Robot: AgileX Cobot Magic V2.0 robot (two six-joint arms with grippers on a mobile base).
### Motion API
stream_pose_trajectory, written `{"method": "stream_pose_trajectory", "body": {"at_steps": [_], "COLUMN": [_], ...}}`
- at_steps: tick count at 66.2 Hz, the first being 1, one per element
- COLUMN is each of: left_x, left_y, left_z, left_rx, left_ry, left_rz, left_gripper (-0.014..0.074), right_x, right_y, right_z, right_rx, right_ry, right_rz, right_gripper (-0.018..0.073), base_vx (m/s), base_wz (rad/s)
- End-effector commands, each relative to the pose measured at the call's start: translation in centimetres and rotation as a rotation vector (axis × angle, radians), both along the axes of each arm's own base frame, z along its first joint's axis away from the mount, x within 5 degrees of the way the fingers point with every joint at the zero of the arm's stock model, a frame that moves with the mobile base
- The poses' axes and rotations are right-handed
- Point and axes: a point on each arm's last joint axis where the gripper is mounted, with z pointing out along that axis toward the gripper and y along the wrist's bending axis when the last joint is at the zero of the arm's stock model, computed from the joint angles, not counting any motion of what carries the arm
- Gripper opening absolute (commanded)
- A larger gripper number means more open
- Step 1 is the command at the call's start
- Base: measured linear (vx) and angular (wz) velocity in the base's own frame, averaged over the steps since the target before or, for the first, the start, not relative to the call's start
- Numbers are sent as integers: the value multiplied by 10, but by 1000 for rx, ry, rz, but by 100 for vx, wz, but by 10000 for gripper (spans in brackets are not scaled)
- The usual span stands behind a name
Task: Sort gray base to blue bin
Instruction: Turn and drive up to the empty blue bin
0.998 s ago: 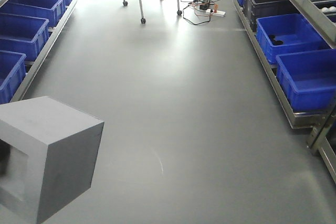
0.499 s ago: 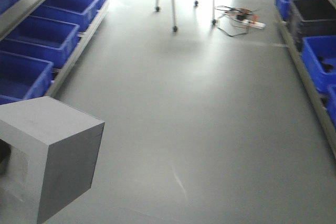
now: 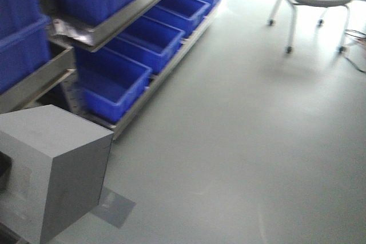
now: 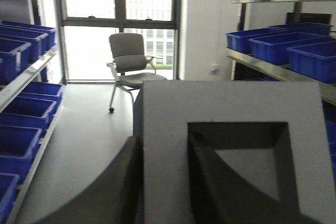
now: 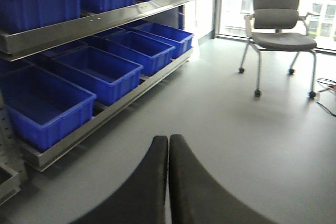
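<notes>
At lower left, the gray base (image 3: 54, 164) hung above the floor (image 3: 240, 141), a rack (image 3: 131, 15) of blue bins (image 3: 108, 87) behind it. The left claw (image 4: 163, 137) was clamped on its wall, one finger (image 4: 210, 182) inside the recess (image 4: 247, 156). Rightward, the right claw (image 5: 168, 138) was pressed together, empty.

**Left gripper clamps the block, right gripper closed and empty**

The left gripper (image 4: 163, 148) grips one wall of the gray block (image 4: 231, 103). One dark curved finger (image 4: 107, 187) lies against the outside of that wall, and the other finger (image 4: 218, 182) reaches into the square recess. The wrist points level down the room. The right gripper (image 5: 168, 139) carries nothing. Its two dark fingers (image 5: 152, 182) are pressed flat together, tip to tip, and it is aimed forward and slightly down at the floor.
</notes>
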Motion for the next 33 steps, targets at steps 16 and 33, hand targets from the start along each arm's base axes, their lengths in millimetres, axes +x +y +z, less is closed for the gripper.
{"method": "stream_pose_trajectory", "body": {"at_steps": [16, 33], "left_x": [-2, -2], "left_y": [1, 1], "left_z": [19, 19], "left_rx": [-91, -91], "left_ry": [-99, -99], "left_rz": [-8, -8], "left_gripper": [-6, -6], "right_x": [0, 0], "right_y": [0, 0], "right_z": [2, 2], "right_rx": [-11, -11], "right_ry": [-71, -71], "right_rz": [0, 0], "right_gripper": [-9, -9], "base_vx": [21, 19], "base_wz": [77, 77]}}
